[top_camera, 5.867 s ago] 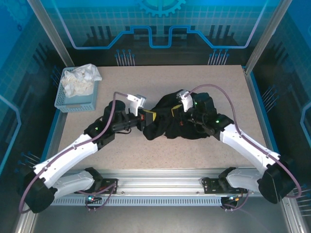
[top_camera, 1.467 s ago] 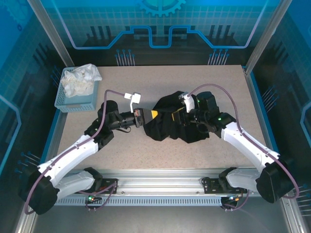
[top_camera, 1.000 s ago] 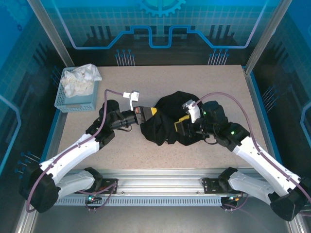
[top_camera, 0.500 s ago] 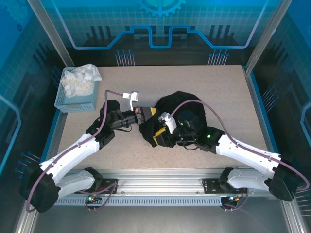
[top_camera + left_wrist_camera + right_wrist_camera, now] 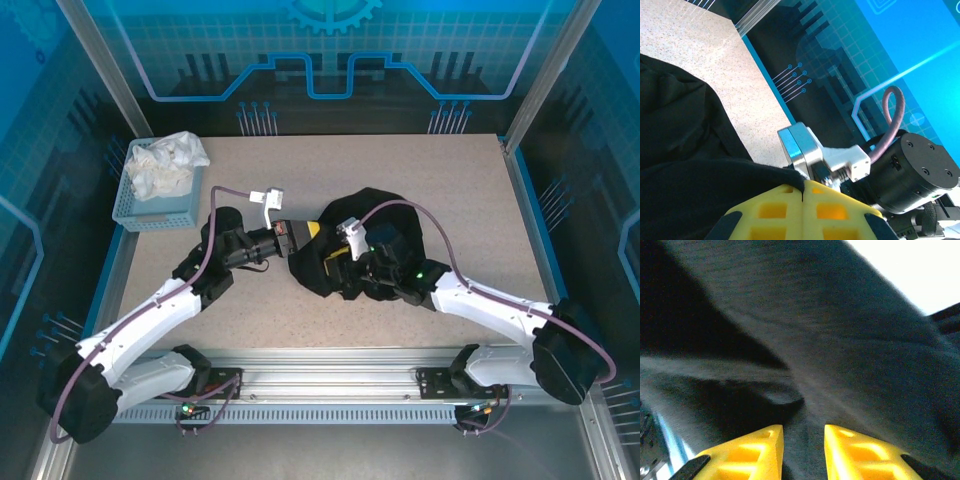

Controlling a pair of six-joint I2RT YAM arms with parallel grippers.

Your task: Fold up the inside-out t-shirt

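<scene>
The inside-out t-shirt point(image 5: 378, 207) lies as a bunched black heap in the middle of the table point(image 5: 455, 175); no print shows. My left gripper point(image 5: 311, 231) is at the heap's left edge, its yellow fingers pressed together on a hem of black fabric point(image 5: 685, 165), as the left wrist view of that gripper point(image 5: 803, 187) confirms. My right gripper point(image 5: 336, 260) reaches across the heap's front and sits just right of the left one. In the right wrist view this gripper point(image 5: 803, 432) has its jaws narrowly apart, with a ridge of black cloth point(image 5: 840, 340) filling the gap between them.
A light blue basket point(image 5: 128, 205) holding a white cloth point(image 5: 165, 165) stands at the table's back left. Metal frame posts and blue panels ring the table. Bare tabletop lies behind and to the right of the heap.
My right arm has swung from the heap's right side across its front to the left part, close to the left gripper, and its jaws have opened wider. The left gripper has kept its hold.
</scene>
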